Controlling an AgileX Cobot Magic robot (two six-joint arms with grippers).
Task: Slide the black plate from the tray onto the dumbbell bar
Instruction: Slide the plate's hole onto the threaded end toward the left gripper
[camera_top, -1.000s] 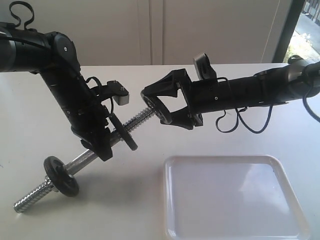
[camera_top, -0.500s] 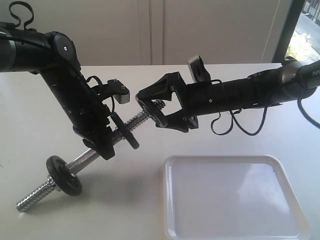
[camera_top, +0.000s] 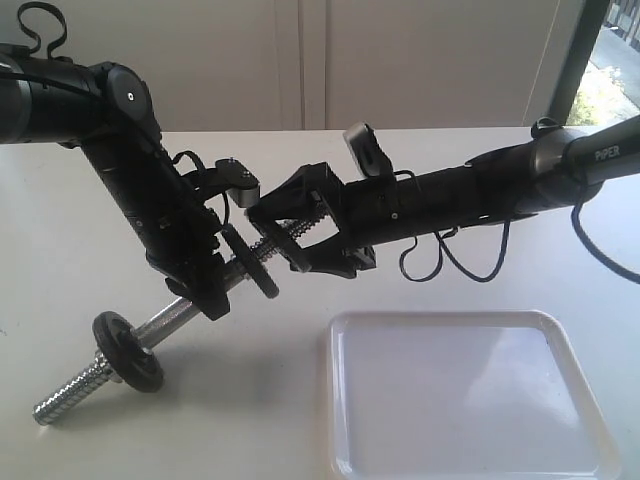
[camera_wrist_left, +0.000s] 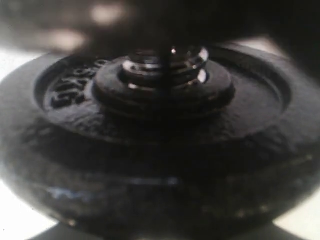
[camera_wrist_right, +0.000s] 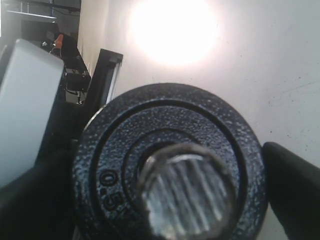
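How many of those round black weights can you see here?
3. A lower disc sits near the dumbbell bar's bottom end; a middle disc is beside the left end effector; the black plate, held by the right end effector, is over the bar's upper end.

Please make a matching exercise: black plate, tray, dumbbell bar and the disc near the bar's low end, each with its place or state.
1 black plate
2 tray
3 dumbbell bar
4 low disc

a white, flat on the table
b chrome, tilted
c on the bar's raised threaded end
d on the bar near its low end

Pairs: 1-c; 2-a; 3-b; 4-d
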